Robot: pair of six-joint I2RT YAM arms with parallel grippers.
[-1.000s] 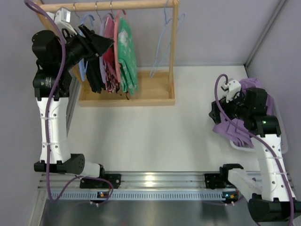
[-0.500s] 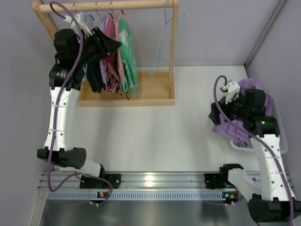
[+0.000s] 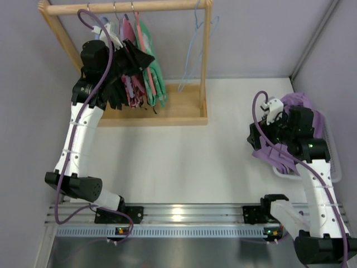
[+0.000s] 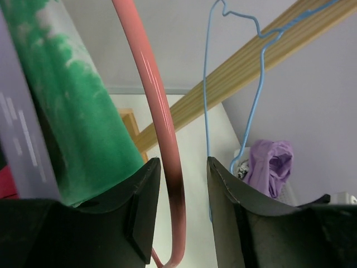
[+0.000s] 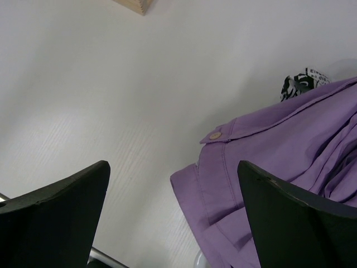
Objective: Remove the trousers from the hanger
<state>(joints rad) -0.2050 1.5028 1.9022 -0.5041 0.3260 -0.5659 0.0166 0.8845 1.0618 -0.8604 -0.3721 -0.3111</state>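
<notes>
Although our left gripper (image 4: 179,206) is up at the wooden clothes rack (image 3: 204,61), none of the task looks done yet. The green trousers (image 4: 83,128) still hang folded over the salmon-pink hanger (image 4: 159,111), and the hanger still hangs from the rail (image 3: 128,6) among the other garments.

In the left wrist view the pink rod of the hanger runs down between our jaws. It lies close against the left-hand one and a clear gap remains on the other side, so the left gripper straddles the hanger without pinching it. The trousers sit just beside that jaw, outside the gap. A light blue wire hanger (image 4: 207,111) hangs just beyond the other jaw.

Our right gripper (image 5: 173,218) has its jaws spread wide and holds nothing. It hovers over the bench (image 3: 184,156) at the edge of the purple shirt (image 5: 279,145), well apart from the rack.

We judge that we are at the very start of the grasp. What is left is nearly everything: closing on the hanger, bringing it away from the rail, and drawing the trousers off its bar. The right arm would probably have to come across for that pull.
</notes>
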